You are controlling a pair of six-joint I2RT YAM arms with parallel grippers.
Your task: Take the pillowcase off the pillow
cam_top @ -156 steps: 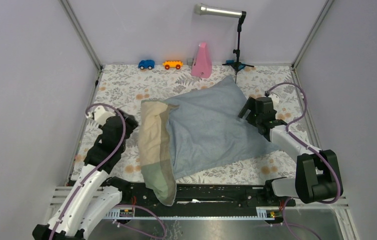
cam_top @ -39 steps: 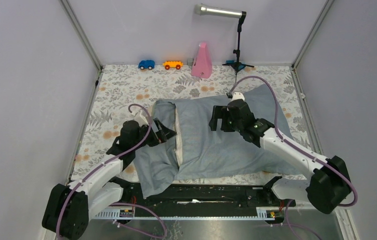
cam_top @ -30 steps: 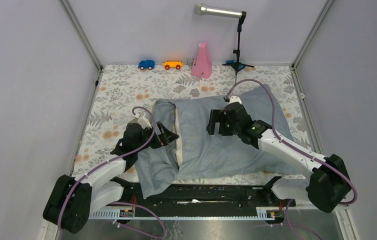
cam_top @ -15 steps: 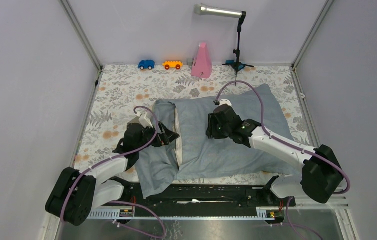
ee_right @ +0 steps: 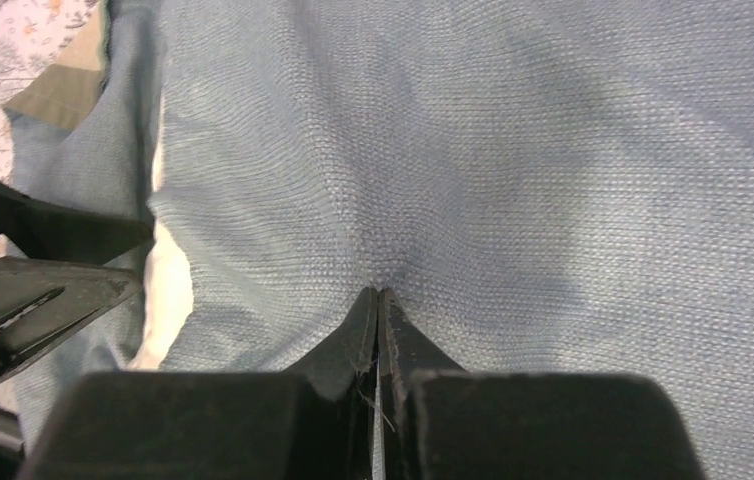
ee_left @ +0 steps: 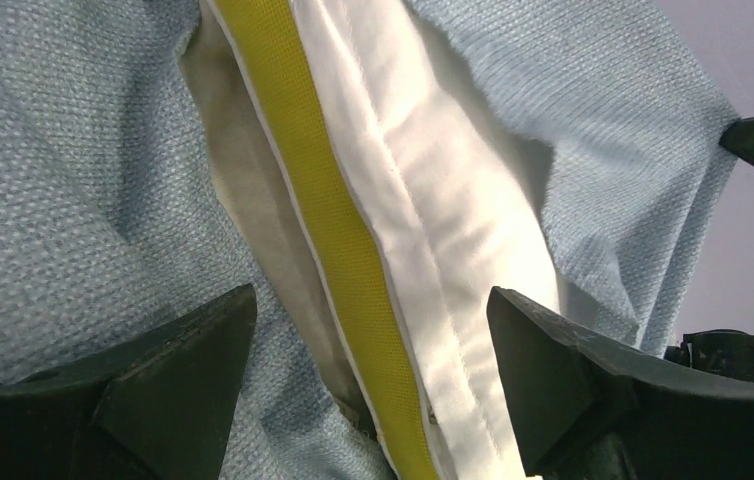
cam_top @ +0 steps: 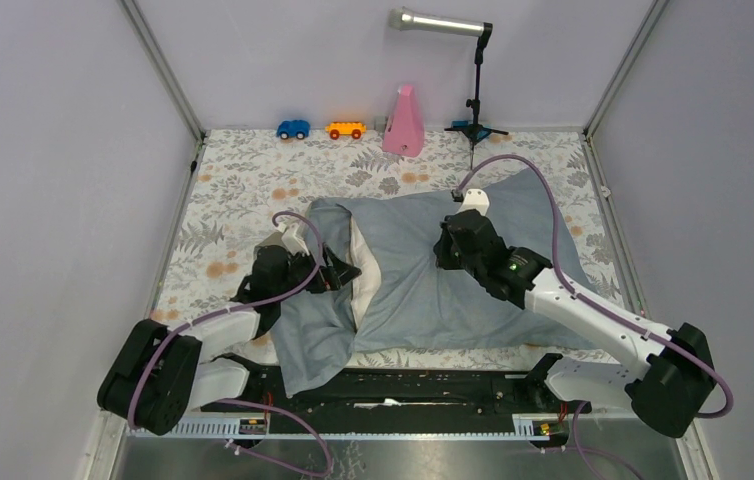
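The blue-grey pillowcase (cam_top: 403,290) lies across the middle of the table, with its mouth end folded over at the near left. A strip of the cream pillow (cam_top: 363,283) shows in that mouth. My left gripper (cam_top: 338,272) stands open at the mouth. In the left wrist view its fingers straddle the pillow (ee_left: 433,220) and its yellow piping (ee_left: 323,200), with pillowcase (ee_left: 73,200) to the left. My right gripper (cam_top: 450,252) sits on top of the pillowcase (ee_right: 503,150). Its jaws (ee_right: 378,295) are shut, pinching a small fold of that fabric. The pillow's edge (ee_right: 168,285) shows at the left.
At the back of the floral table cover (cam_top: 243,180) stand a blue toy car (cam_top: 293,128), an orange toy car (cam_top: 345,129), a pink cone-shaped thing (cam_top: 404,122) and a black stand (cam_top: 475,90) carrying a grey tube. Grey walls close off both sides.
My right gripper has shut on the pillowcase's top fabric and moved toward the middle of the table. More of the cream pillow shows at the mouth. The left gripper has moved to the right and come down.
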